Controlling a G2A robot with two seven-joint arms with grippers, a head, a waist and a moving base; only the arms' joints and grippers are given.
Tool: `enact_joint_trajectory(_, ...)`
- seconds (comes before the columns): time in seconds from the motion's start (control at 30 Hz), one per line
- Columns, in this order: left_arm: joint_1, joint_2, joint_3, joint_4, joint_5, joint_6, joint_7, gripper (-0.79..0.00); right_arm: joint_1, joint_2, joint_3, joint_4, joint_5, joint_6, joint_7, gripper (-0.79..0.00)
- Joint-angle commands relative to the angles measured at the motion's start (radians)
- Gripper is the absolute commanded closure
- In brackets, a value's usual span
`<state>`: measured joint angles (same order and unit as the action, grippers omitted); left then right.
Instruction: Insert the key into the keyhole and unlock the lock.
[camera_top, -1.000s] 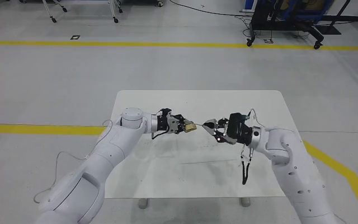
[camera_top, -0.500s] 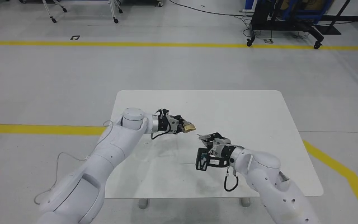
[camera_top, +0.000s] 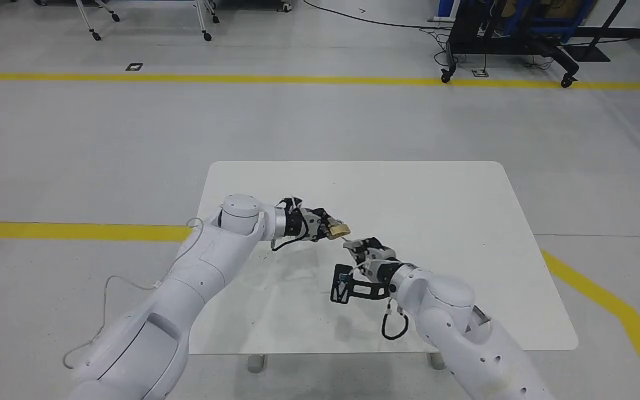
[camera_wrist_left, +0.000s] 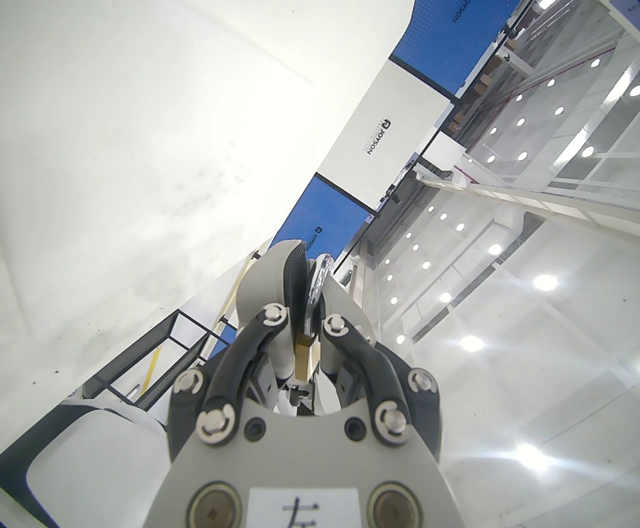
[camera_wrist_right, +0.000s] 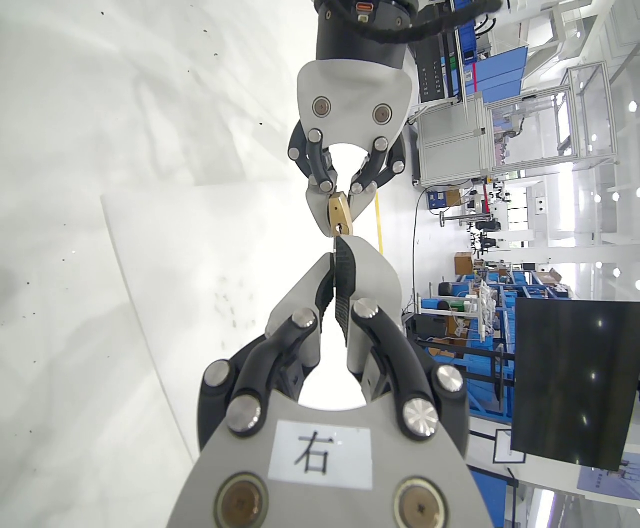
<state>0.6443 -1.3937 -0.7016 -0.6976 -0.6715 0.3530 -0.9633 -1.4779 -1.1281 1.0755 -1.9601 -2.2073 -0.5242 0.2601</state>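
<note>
White desk (camera_top: 450, 200), grey workshop floor (camera_top: 300, 120) all around. The left pincer (camera_top: 329, 227) is clamped on the brass lock (camera_wrist_right: 340, 214) over the desk. The right pincer (camera_wrist_right: 339, 250) pinches the key (camera_wrist_left: 317, 282), tip at the keyhole (camera_wrist_right: 340, 230).

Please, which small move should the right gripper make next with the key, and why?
Probably a small push of the key toward the lock: its shaft still shows between the right fingertips and the lock, clamped in the left gripper, so it doesn't seem fully inserted.

1 small brass padlock (camera_top: 340, 229) at the frame's centre; 1 silver metal key (camera_wrist_left: 316, 281); 1 white rectangular table (camera_top: 450, 190); 2 grey-and-black robot grippers, the left gripper (camera_wrist_right: 339, 222) and the right gripper (camera_wrist_right: 338, 251).
</note>
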Motion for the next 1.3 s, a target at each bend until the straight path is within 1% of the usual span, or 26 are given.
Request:
enact_joint_trajectory(0.0, 0.001, -0.002, 0.000, -0.001, 0.008, 0.005, 0.003, 0.000, 0.001, -0.002, -0.012, 0.000, -0.017, 0.016, 0.014, 0.000)
enact_joint_trajectory(0.2, 0.002, -0.005, -0.005, 0.001, 0.018, 0.014, 0.004, 0.000, 0.011, -0.011, -0.046, 0.012, -0.064, 0.049, 0.068, 0.000)
enact_joint_trajectory(0.43, 0.003, -0.009, -0.014, 0.005, 0.027, 0.022, 0.004, 0.000, 0.013, -0.013, -0.053, 0.012, -0.066, 0.035, 0.065, 0.000)
enact_joint_trajectory(1.27, 0.002, -0.020, -0.033, 0.014, 0.070, 0.026, -0.015, 0.000, 0.047, -0.039, -0.109, 0.047, -0.112, 0.042, 0.147, 0.000)
